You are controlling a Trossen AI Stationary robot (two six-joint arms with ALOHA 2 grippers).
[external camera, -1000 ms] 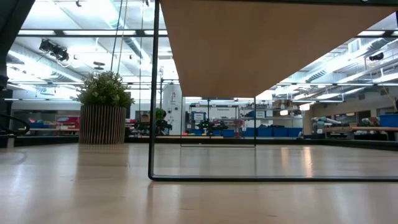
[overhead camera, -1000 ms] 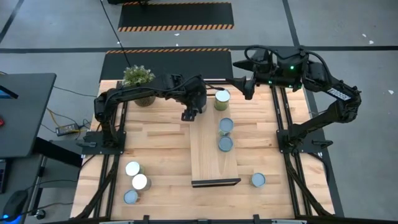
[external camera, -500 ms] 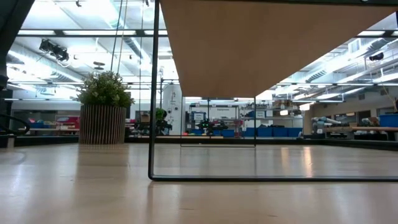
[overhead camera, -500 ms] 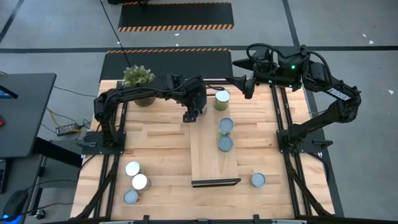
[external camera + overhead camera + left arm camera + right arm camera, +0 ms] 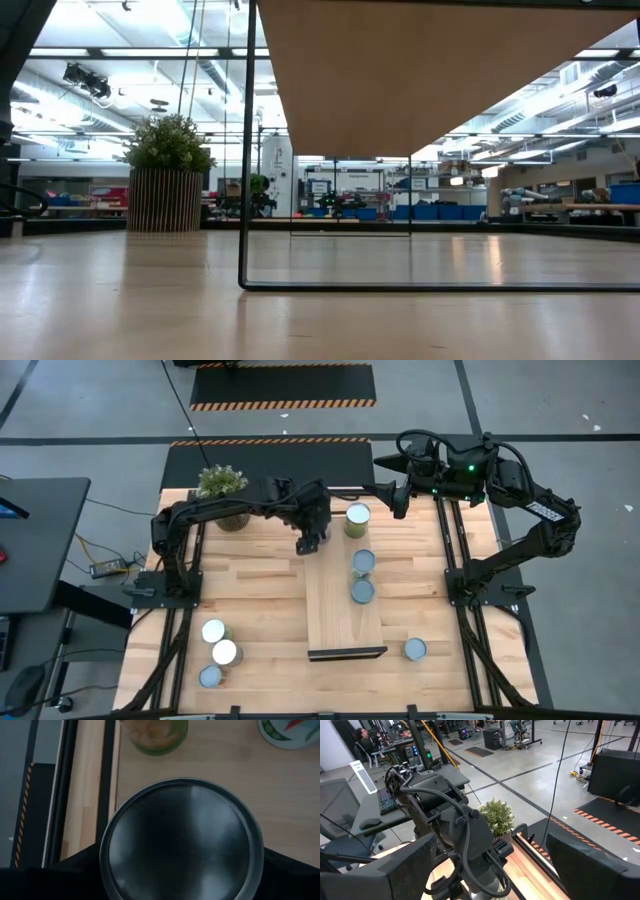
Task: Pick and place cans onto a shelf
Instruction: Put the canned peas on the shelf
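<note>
Left gripper (image 5: 310, 540): over the shelf's (image 5: 335, 610) far left corner; fingers clamped on a can (image 5: 181, 840), whose round top fills the left wrist view
Change: over the last second the gripper has turned a little in place with its load; fingers unchanged – the carry looks nearly done
Right gripper (image 5: 400, 500): waits over the tabletop's (image 5: 260, 600) far edge, right of the shelf; fingers wide, nothing between them
On the shelf: two cans (image 5: 363, 561) along its right edge; a green can (image 5: 357, 518) at the far end – on the plank or just past it, cannot tell
Left to move: three cans (image 5: 226, 652) by the near left corner; one can (image 5: 415, 649) near the near right corner
Next: probably lower, release
</note>
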